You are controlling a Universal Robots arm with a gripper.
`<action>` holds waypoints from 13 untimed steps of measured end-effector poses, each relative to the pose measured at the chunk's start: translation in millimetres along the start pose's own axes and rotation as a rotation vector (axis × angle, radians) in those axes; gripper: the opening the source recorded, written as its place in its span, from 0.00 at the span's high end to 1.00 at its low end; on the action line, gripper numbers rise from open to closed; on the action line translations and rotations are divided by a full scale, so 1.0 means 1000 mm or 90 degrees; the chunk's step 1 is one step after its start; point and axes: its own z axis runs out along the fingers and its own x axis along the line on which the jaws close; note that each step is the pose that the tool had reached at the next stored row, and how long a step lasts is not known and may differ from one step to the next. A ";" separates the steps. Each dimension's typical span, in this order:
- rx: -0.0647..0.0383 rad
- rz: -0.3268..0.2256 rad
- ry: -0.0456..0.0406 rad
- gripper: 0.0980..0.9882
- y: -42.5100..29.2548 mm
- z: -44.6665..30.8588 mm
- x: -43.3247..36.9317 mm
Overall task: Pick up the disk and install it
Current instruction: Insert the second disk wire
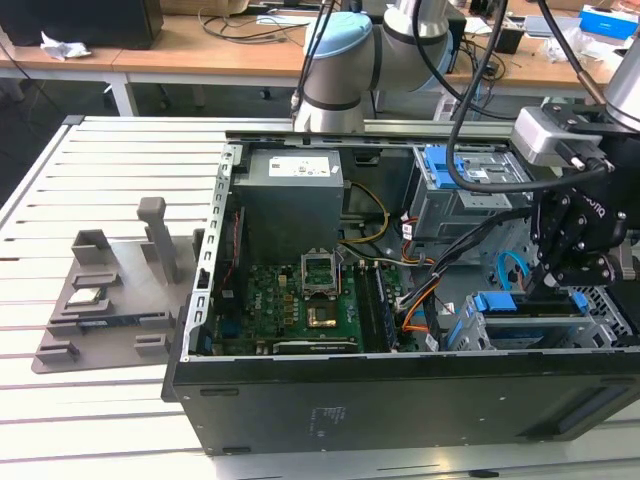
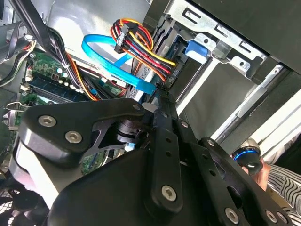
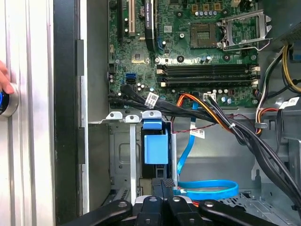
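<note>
While the arm leans in from the exterior view's right, the gripper [image 1: 534,290] sits low over the drive cage at the lower right of the open computer case [image 1: 400,400]. The disk [image 1: 497,302] is right there in that cage, standing on edge, its bright blue carrier showing just beside the black fingers. In the first wrist view the gripper [image 3: 163,181] points straight at the end of the disk [image 3: 155,148], the tips at the blue plastic or just short of it; I can't call contact. The jaws are narrow, drawn together, with no gap to see between them, and they hold nothing.

A flat blue cable [image 3: 207,188] loops just beside the fingers. Across the case, the green motherboard [image 1: 290,300] fills the lower middle of the exterior view, with the grey power supply [image 1: 295,190] above it. Out at the left, a grey fixture [image 1: 110,290] rests on the slatted tabletop [image 1: 120,160].
</note>
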 end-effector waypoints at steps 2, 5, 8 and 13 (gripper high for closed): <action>0.000 0.000 -0.0001 0.91 0.0000 -0.0001 0.0000; 0.000 0.000 -0.0002 0.91 0.0005 -0.0096 -0.0030; 0.000 0.000 0.0000 1.00 0.0012 -0.0210 -0.0093; 0.000 0.000 -0.0003 1.00 0.0020 -0.0406 -0.0099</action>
